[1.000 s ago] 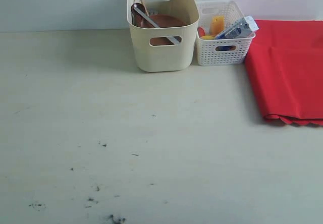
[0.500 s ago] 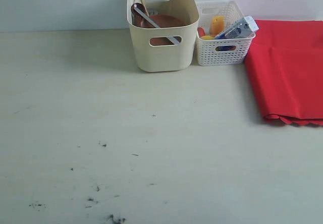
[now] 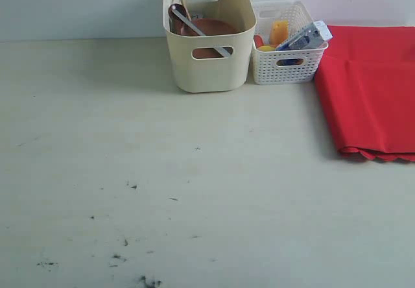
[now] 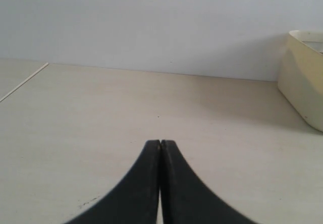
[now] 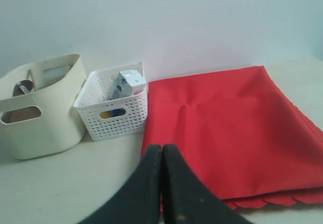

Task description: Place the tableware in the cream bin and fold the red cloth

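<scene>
The cream bin (image 3: pixel 207 67) stands at the back of the table, holding the brown plate (image 3: pixel 211 28), a metal knife (image 3: pixel 202 34) and other tableware. The red cloth (image 3: pixel 373 87) lies folded at the right, its scalloped edge toward the front. Neither arm shows in the exterior view. My left gripper (image 4: pixel 160 143) is shut and empty over bare table, with the cream bin (image 4: pixel 305 82) off to one side. My right gripper (image 5: pixel 162 148) is shut and empty, short of the red cloth (image 5: pixel 227 128) and the cream bin (image 5: pixel 43 118).
A white lattice basket (image 3: pixel 285 58) with a milk carton (image 3: pixel 305 37) and food items stands between the bin and the cloth. It also shows in the right wrist view as the basket (image 5: pixel 116 118). Dark specks mark the front left table (image 3: pixel 130 191). A wall runs behind.
</scene>
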You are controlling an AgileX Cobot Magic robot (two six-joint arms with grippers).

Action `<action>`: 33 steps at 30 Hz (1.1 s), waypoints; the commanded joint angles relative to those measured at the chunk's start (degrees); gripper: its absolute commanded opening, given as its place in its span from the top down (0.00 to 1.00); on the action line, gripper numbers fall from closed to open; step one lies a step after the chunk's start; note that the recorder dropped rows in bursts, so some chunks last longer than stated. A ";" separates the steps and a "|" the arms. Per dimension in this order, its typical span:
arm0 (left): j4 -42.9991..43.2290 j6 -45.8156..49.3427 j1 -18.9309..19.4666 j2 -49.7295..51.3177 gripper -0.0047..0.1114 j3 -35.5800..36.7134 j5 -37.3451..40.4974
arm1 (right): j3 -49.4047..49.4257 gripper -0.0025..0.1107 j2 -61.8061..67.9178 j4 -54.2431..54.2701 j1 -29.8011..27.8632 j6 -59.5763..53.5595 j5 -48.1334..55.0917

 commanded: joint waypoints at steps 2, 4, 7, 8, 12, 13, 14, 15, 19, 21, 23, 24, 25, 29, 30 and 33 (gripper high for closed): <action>0.23 -0.18 -0.35 -0.28 0.94 0.15 -0.14 | 0.27 0.98 -0.37 -0.16 0.25 -2.51 -9.73; 0.23 -0.18 -0.35 -0.28 0.94 0.15 -0.14 | 0.27 0.98 -0.37 4.50 0.25 -9.18 -13.58; 0.23 -0.18 -0.35 -0.28 0.94 0.15 -0.14 | 0.27 0.98 -0.37 37.08 0.25 -44.34 -9.64; 0.23 -0.18 -0.35 -0.28 0.94 0.15 -0.14 | 0.27 0.98 -0.37 41.62 0.25 -50.35 -7.84; 0.23 -0.18 -0.35 -0.28 0.94 0.15 -0.14 | 0.27 0.98 -0.37 46.73 0.25 -58.10 0.71; 0.23 -0.18 -0.35 -0.28 0.94 0.15 -0.14 | 0.27 0.98 -0.37 46.56 0.25 -58.10 0.71; 0.23 -0.18 -0.35 -0.28 0.94 0.15 -0.14 | 0.27 0.98 -0.37 46.57 -0.23 -57.79 0.71; 0.23 -0.18 -0.35 -0.28 0.94 0.15 -0.14 | 0.27 0.98 -0.37 46.40 -0.77 -56.86 0.71; 0.23 -0.18 -0.35 -0.28 0.94 0.15 -0.14 | 0.27 0.98 -0.37 46.05 -6.62 -53.98 0.71; 0.23 -0.18 -0.35 -0.28 0.94 0.15 -0.14 | 0.27 0.98 -0.37 46.05 -8.17 -53.98 0.71; 0.23 -0.18 -0.35 -0.28 0.94 0.15 -0.14 | 0.27 0.98 -0.37 46.05 -8.62 -53.48 0.71; 0.23 -0.18 -0.35 -0.28 0.94 0.15 -0.14 | 0.27 0.98 -0.37 46.05 -8.62 -53.48 0.71; 0.23 -0.18 -0.35 -0.28 0.94 0.15 -0.14 | 0.27 0.98 -0.37 46.05 -8.62 -53.48 0.71; 0.23 -0.18 -0.35 -0.28 0.94 0.15 -0.14 | 0.27 0.98 -0.37 46.05 -8.62 -53.48 0.71; 0.23 -0.18 -0.35 -0.28 0.94 0.15 -0.14 | 0.27 0.98 -0.37 46.05 -8.62 -53.48 0.71; 0.23 -0.18 -0.35 -0.28 0.94 0.15 -0.14 | 0.27 0.98 -0.37 46.05 -8.62 -53.48 0.71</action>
